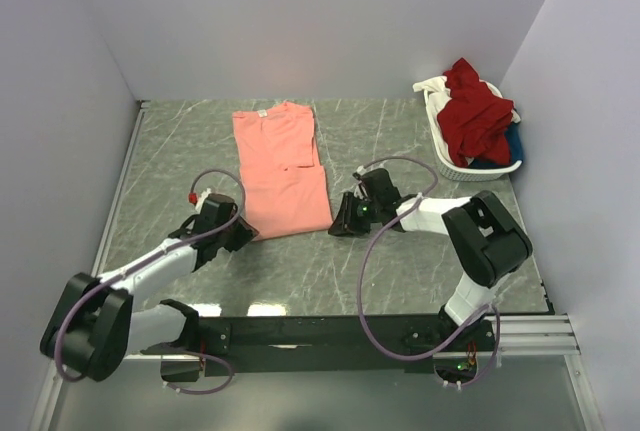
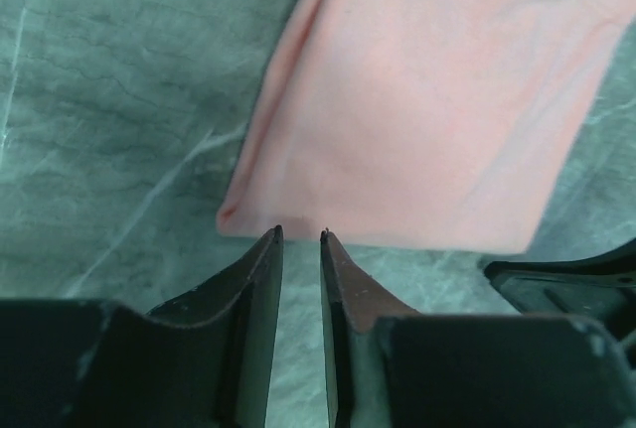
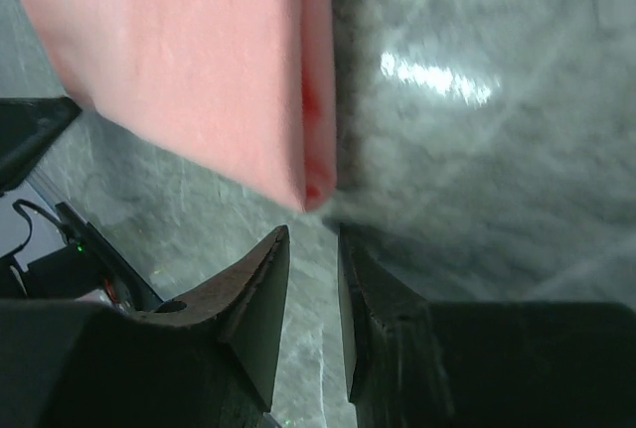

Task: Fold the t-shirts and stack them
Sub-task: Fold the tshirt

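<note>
1. One grey marbled tabletop [image 1: 400,251] carries everything; places below are given from the salmon-pink t-shirt [image 1: 280,166]
2. That salmon-pink t-shirt lies flat as a long strip with its sides turned in, collar at the far end and hem towards the arm bases
3. A white basket [image 1: 447,165] stands well to its right at the far edge and holds a dark red t-shirt [image 1: 475,116], with a blue t-shirt [image 1: 510,143] and a white t-shirt [image 1: 432,84] beside it
4. The left end effector [image 2: 300,236] sits low just off the shirt's near left corner, jaws narrow with nothing between them
5. The right end effector [image 3: 313,234] sits just off the near right corner, also narrowly parted and empty
6. Judged step: the crosswise fold of the first shirt. The next move calls for both end effectors to pinch every layer at their corners, then carry the hem evenly towards the collar
</note>
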